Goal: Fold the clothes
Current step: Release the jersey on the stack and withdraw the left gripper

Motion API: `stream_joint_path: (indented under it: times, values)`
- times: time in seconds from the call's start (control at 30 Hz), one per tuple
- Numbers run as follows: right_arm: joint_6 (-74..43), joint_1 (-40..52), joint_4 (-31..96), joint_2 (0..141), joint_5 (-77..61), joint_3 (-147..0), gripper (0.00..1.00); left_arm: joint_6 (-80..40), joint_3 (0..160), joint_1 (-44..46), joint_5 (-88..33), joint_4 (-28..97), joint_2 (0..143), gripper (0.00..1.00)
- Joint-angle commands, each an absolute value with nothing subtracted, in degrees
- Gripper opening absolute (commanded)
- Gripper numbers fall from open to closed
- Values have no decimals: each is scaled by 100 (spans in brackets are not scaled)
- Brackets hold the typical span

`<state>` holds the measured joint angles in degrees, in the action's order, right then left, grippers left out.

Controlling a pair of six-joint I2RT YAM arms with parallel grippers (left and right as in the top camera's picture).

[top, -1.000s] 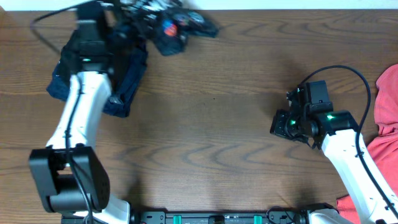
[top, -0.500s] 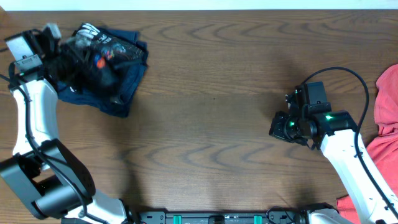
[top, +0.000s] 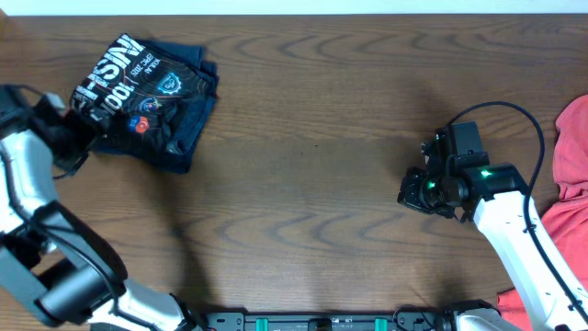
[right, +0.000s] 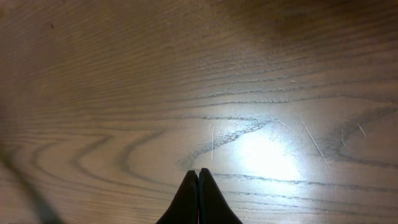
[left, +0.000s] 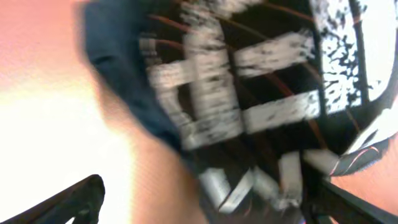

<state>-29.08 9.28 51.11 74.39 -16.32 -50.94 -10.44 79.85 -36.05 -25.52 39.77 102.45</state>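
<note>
The left end effector point(left: 208, 194) stands wide: in its wrist view the two dark fingers point(left: 69, 200) sit at the far bottom corners of the frame with nothing pinched between them. That view is blurred. Straight ahead of the open jaws, filling most of the frame, lies the black shirt point(left: 261, 106), showing its big white lettering and thin orange lines. Along the shirt's edge, ahead and to the left of the fingers, a band of the navy garment point(left: 118, 74) shows.

From overhead, the left end effector point(top: 64, 138) sits close beside the bundle's near corner; whether it touches the cloth I cannot tell. The black shirt point(top: 138, 87) lies bunched with its lettering up. The navy garment point(top: 188, 138) is beneath it and sticks out on the side away from the end effector. Both rest on the wooden surface point(top: 312, 119).

The right end effector point(right: 198, 178) is shut, its two dark fingers pressed together into one point and holding nothing. Below and ahead of it there is only bare wood grain of the surface point(right: 261, 87).

From overhead, the right end effector point(top: 418, 188) is well apart from the shirt bundle, which lies far out ahead of it. Behind it, alongside its white arm, the coral-red garment point(top: 571, 156) lies in a heap that runs out of frame.
</note>
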Motion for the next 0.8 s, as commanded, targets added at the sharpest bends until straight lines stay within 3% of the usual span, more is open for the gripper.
stream_joint_path:
  times: [0.0,0.33,0.47,0.57,0.7,0.73,0.77]
  values:
    - [-2724,1020,5054,7336,-1675,-5186,1,-987,8077,-3789,-2556,4147,9461,99]
    - [-1796,1020,4281,6486,-1732,-5317,2,250,8077,-3251,-4613,4834,7181,99]
    - [-1223,1020,3872,5887,-2246,-5513,8,1190,8077,-2432,-4574,5776,6414,99]
    - [-1009,1020,3728,5402,-2464,-5717,14,1433,8077,-1653,-3811,6471,5859,99]
    - [-998,1013,3638,4779,-2401,-5848,38,1114,8077,-1033,-2121,7137,5282,98]
    - [-996,1013,3610,4674,-2397,-5848,57,926,8077,-976,-1813,7238,5175,98]
    - [-998,1015,3588,4547,-2379,-5848,93,764,8077,-945,-1586,7310,5085,98]
